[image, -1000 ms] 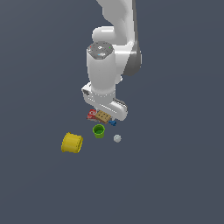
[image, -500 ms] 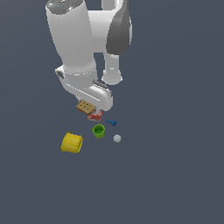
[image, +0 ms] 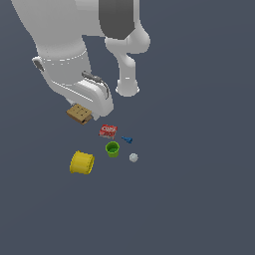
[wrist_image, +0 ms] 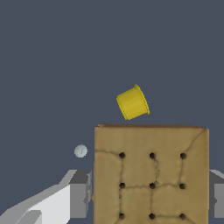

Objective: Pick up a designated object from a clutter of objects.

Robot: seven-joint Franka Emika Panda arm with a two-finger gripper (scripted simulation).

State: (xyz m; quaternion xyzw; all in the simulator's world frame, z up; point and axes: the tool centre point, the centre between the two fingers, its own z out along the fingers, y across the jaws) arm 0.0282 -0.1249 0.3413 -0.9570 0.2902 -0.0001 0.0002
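The designated object, a flat tan box (image: pixel 79 113) with dark dots on its face, hangs above the floor under the arm's hand. In the wrist view the tan box (wrist_image: pixel 151 175) fills the space between the two grey fingers (wrist_image: pixel 81 199). My gripper (image: pixel 84 110) is shut on it. Below, the clutter lies on the floor: a red box (image: pixel 108 131) with white lettering, a green cup (image: pixel 112 149), a tiny blue piece (image: pixel 127 140), a small white ball (image: pixel 133 158) and a yellow hollow cylinder (image: pixel 82 162). The wrist view also shows the yellow cylinder (wrist_image: pixel 132 102) and the white ball (wrist_image: pixel 80 151).
The arm's white base (image: pixel 127 87) stands behind the clutter. The large white arm links (image: pixel 60 45) fill the upper part of the exterior view's left. The floor is plain dark grey.
The gripper has risen and swung toward the exterior view's left with the tan box in it, away from the clutter. The floor items have not moved.
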